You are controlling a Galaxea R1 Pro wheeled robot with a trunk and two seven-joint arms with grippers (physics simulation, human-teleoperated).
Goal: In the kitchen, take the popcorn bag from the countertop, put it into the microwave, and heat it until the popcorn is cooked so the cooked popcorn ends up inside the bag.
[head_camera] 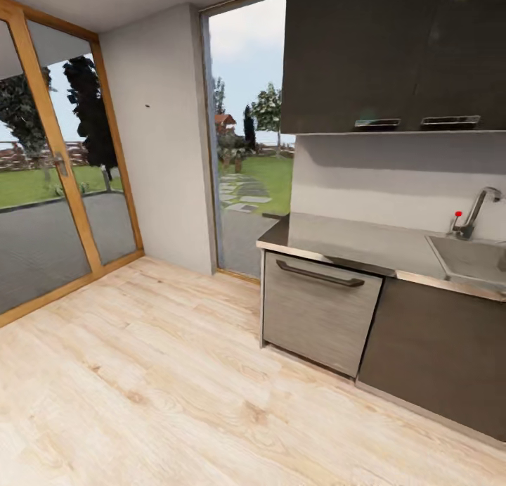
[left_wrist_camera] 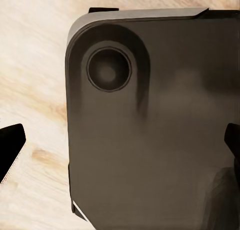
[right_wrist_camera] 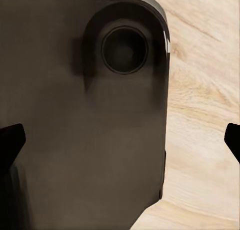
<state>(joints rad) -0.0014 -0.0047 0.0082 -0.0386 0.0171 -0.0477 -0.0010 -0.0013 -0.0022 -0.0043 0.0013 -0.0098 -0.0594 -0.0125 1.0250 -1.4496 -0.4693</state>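
We are on our way: ahead is the steel desk with its sink, bare of the popcorn bag and microwave, whose whereabouts we cannot tell. Both wrist views look down on our dark base and the wooden floor; the jaws of each arm stand wide, holding nothing. We should turn along the desk slowly, scanning for the bag.

sink in countertop – right end
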